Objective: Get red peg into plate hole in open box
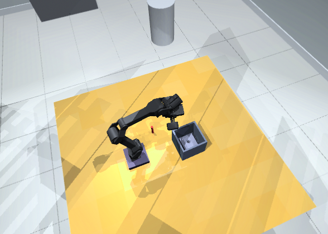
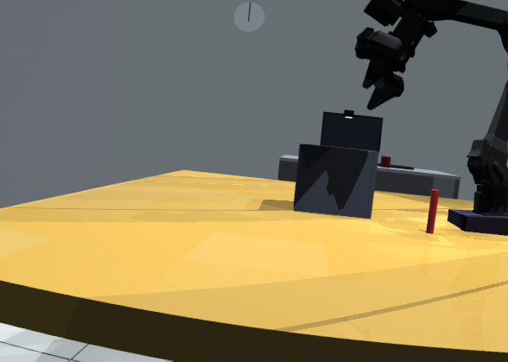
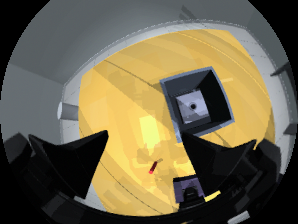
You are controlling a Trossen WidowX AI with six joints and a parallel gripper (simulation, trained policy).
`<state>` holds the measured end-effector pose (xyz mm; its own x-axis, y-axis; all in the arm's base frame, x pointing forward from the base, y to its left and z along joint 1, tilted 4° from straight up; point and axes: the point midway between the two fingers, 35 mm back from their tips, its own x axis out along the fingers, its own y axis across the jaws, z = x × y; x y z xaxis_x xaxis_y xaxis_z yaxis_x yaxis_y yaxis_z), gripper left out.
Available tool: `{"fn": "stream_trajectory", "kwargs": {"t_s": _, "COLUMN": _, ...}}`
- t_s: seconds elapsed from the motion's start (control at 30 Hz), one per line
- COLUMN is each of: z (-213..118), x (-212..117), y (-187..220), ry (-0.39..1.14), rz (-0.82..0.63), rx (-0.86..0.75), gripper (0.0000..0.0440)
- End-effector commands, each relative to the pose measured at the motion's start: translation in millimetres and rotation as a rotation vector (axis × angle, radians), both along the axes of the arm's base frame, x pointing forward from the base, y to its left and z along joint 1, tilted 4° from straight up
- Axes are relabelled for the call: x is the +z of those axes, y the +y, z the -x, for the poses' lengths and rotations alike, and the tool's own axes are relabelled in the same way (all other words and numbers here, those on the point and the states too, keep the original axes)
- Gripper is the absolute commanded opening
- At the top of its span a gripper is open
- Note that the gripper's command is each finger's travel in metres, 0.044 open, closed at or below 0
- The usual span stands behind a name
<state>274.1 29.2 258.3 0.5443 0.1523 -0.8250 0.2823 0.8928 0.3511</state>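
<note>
One red peg (image 1: 152, 129) (image 2: 432, 211) (image 3: 153, 167) is standing upright on the yellow table (image 1: 251, 182) (image 2: 216, 261) (image 3: 125, 75), outside the open box (image 1: 195, 152) (image 2: 337, 192) (image 3: 223, 93), apart from its walls, on the side facing the arm's base. Nothing is touching the peg. The purple base plate (image 1: 143, 161) (image 2: 458, 219) (image 3: 180, 187) is sitting on that same side of the box, near the peg, and is carrying the black arm (image 1: 139, 117) (image 2: 475, 15).

The gripper (image 1: 176, 118) (image 2: 368, 98) (image 3: 145, 136) is hanging higher than the box's rim, tilting, with its fingers spreading wide and gripping nothing. In the top view it is showing just off the box's upper-left corner. Inside the box, a pale plate (image 1: 192, 144) (image 3: 200, 100) is lying at the bottom, its dark central hole showing with no peg in it. A jagged shadow is falling across the box wall facing the exterior camera.

Farther out, a grey cylinder (image 1: 162, 23) (image 3: 68, 111) is standing on the floor, well apart from the box. Behind the box in the exterior view, a dark screen (image 2: 352, 131) is rising and a small dark-red object (image 2: 385, 161) is resting on a grey desk (image 2: 445, 176).
</note>
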Motion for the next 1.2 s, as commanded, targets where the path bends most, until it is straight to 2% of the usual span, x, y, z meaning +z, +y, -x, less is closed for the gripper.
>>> {"fn": "stream_trajectory", "kwargs": {"t_s": 0.0, "z": 9.6, "x": -16.1, "y": 13.3, "ry": 0.096, "rz": -0.063, "rx": -0.028, "gripper": 0.044}}
{"fn": "stream_trajectory", "kwargs": {"t_s": 0.3, "z": 38.4, "x": -51.2, "y": 42.7, "ry": 0.353, "rz": -0.18, "rx": -0.146, "gripper": 0.044}}
{"fn": "stream_trajectory", "kwargs": {"t_s": 0.63, "z": 68.4, "x": -83.5, "y": 62.5, "ry": 0.591, "rz": -0.216, "rx": -0.31, "gripper": 0.044}}
{"fn": "stream_trajectory", "kwargs": {"t_s": 1.17, "z": 99.7, "x": -131.6, "y": 73.6, "ry": 0.786, "rz": -0.172, "rx": -0.556, "gripper": 0.044}}
